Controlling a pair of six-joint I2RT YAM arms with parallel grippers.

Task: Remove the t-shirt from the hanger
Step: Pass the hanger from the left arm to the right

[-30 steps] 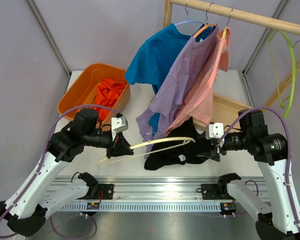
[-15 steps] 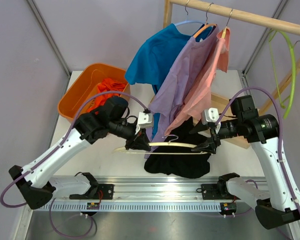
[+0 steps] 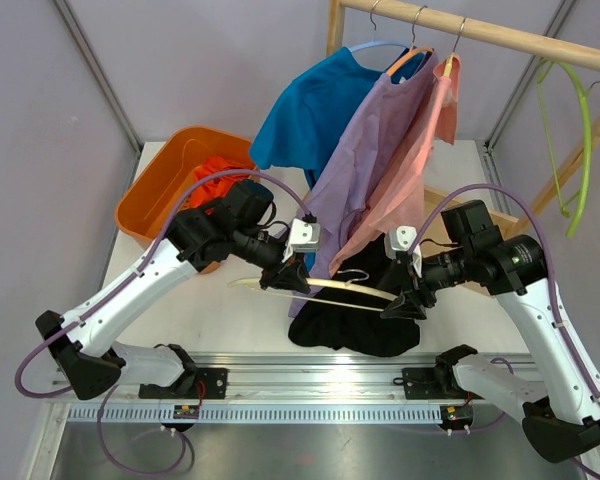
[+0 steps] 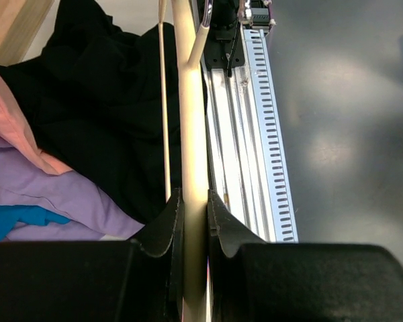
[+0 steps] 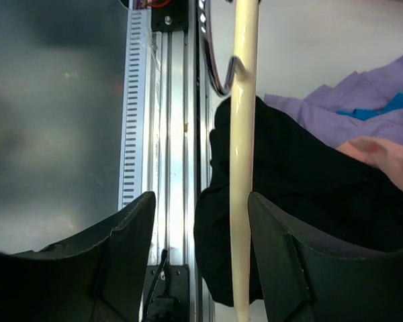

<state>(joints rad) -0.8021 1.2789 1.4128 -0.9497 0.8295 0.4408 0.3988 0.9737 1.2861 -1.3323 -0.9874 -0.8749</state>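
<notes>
A cream hanger (image 3: 330, 288) hangs level over the black t-shirt (image 3: 355, 328), which lies crumpled on the table near the front rail. My left gripper (image 3: 286, 279) is shut on the hanger's left arm; in the left wrist view the jaws (image 4: 193, 196) pinch the cream bar (image 4: 188, 100) with the black t-shirt (image 4: 101, 114) below. My right gripper (image 3: 401, 301) stands open at the hanger's right end. In the right wrist view the bar (image 5: 244, 134) runs between the spread fingers (image 5: 201, 198), close to the right one, above the black t-shirt (image 5: 309, 201).
An orange bin (image 3: 145, 185) holding an orange garment sits at the back left. A wooden rack carries a blue shirt (image 3: 300, 120), a purple shirt (image 3: 365, 160) and a pink shirt (image 3: 420, 150), their hems hanging close to the grippers. A green hanger (image 3: 580, 150) hangs at the far right.
My left arm has swung the hanger right and away from the front edge, over the black t-shirt. The right gripper has come in to the hanger's right end.
</notes>
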